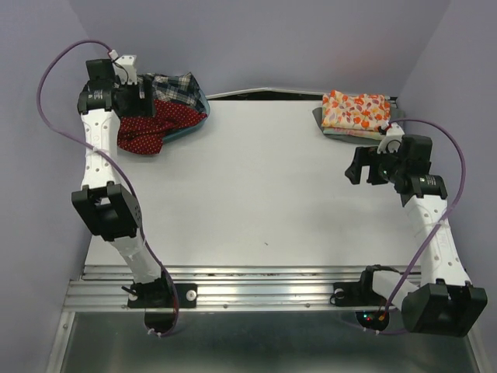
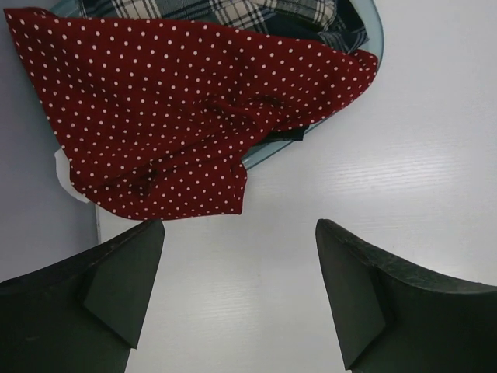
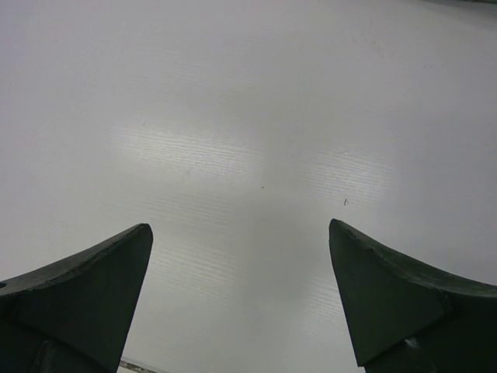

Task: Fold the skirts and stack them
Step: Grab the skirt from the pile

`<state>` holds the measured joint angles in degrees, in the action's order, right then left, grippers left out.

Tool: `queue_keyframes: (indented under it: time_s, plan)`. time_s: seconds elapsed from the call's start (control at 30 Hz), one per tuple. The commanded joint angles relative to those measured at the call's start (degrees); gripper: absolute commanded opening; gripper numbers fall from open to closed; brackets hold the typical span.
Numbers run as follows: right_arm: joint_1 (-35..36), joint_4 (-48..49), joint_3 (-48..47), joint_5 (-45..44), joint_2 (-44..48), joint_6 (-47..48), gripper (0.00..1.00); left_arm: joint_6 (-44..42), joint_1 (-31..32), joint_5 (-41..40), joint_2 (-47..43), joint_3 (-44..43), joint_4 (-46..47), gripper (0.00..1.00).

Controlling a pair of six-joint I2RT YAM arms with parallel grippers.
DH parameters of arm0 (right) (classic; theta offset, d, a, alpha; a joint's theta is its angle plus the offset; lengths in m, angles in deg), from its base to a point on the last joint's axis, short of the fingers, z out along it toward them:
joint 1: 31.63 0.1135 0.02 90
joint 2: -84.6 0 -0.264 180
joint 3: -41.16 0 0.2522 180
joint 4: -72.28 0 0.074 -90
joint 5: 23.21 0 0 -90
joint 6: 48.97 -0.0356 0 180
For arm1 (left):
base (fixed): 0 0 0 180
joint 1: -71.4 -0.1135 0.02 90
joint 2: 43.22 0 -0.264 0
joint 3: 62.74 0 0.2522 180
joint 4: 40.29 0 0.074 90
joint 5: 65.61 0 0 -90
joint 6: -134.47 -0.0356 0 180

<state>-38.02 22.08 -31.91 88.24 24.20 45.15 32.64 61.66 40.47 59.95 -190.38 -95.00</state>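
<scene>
Dark red dotted skirt (image 2: 194, 116) is hanging half out of the teal bin (image 2: 374, 39) at the far left corner. It's spilling over the rim onto the counter (image 1: 256, 186), crumpled, not folded. Plaid skirt (image 2: 233, 12) is lying bunched in the bin behind it, partly under the red one. Floral skirt (image 1: 356, 109) is sitting at the far right corner, looking folded into a neat rectangle. I'm reading that as the top of the stack.

Left gripper (image 2: 241, 295) is hovering near the red skirt's loose hem, jaws spread wide, nothing between them, not touching the cloth. Right gripper (image 3: 241, 295) is hanging over bare counter on the right, near the floral skirt but apart from it, also wide open and empty.

My read: two of four are done, and the step in hand is picking up skirt three, the red one.

Next move, as I see it:
- Left gripper needs to be dropping onto the hem lying on the counter, pinching a single layer, then dragging it to mid-counter where both arms reach.
- Right gripper needs to be coming across to take the other corner, so the skirt gets spread flat before folding.

Watch-outs:
- The red cloth is draping over the plaid, so a deep pinch could be pulling both out.
- The bin looks light and may be sliding with the pull.
</scene>
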Motion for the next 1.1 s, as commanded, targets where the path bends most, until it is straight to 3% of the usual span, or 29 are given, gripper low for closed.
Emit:
queue_keyframes:
  time_s: [0.0,0.23,0.73,0.8,0.97,1.0,1.03,1.07]
  plan:
    - [-0.3,1.3,-1.3,1.1,-0.7,0.5,1.0,1.1,-0.6,-0.2,5.0,-4.4,0.2,0.9]
    - [-0.3,1.3,-1.8,5.6,-2.1,-0.5,1.0,1.7,-1.3,-5.2,15.9,-10.0,3.2,0.9]
    - [-0.3,1.2,-2.2,5.3,-2.8,-0.6,1.0,3.1,-2.0,-14.1,26.6,-12.8,8.8,0.82]
    - [-0.3,1.3,-2.2,5.1,-2.8,-0.5,1.0,3.0,-2.2,-14.3,28.1,-14.3,8.4,0.72]
    - [-0.3,1.6,-2.0,5.0,-3.1,-0.6,1.0,2.6,-2.4,-12.1,28.7,-18.3,8.2,0.31]
    - [-0.3,1.6,-2.1,4.9,-3.2,-0.7,1.0,2.5,-2.4,-11.6,28.3,-18.8,8.3,0.08]
    - [-0.3,1.6,-2.2,4.9,-3.2,-0.8,1.0,2.4,-2.4,-11.2,27.4,-19.3,8.3,0.0]
    - [-0.3,1.6,-2.4,4.7,-3.3,-0.8,1.0,2.4,-2.4,-10.5,26.8,-20.5,8.1,0.0]
